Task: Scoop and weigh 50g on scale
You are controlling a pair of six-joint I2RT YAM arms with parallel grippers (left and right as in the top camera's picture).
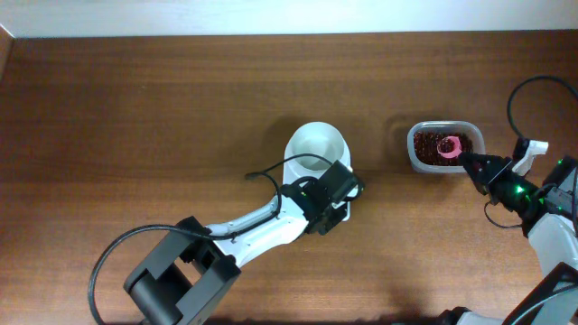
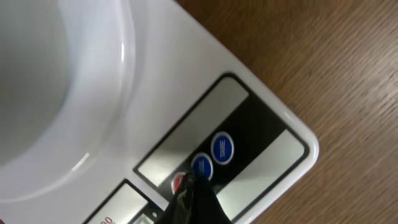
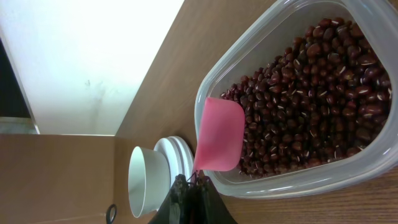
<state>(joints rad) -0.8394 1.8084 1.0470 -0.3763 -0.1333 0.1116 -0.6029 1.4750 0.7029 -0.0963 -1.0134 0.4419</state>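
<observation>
Two robot arms reached over a wooden table [image 1: 135,108].
The white digital scale [image 2: 205,68], round bowl [image 1: 316,146] on top, sat mid-frame overhead; a clear tub [image 3: 298,183] of red beans [image 3: 311,93] lay right of it. The right gripper [image 3: 191,186] clenched a pink scoop [image 3: 219,140] by its handle over the beans. The left gripper [image 2: 189,190], clenched empty, had its tip at the scale's red button [image 2: 178,182].

The left hand [image 2: 188,185] is over the panel end of the scale [image 2: 174,68], its tip on the buttons [image 2: 211,158]. The bowl [image 2: 50,74] stands on the scale just beyond. Well to its right on the bench [image 1: 135,108], the tub [image 3: 292,180] of beans [image 3: 311,93] lies ahead of the right hand [image 3: 189,182]. The scoop [image 3: 219,134] is at that hand's tip, inside the near rim.
</observation>
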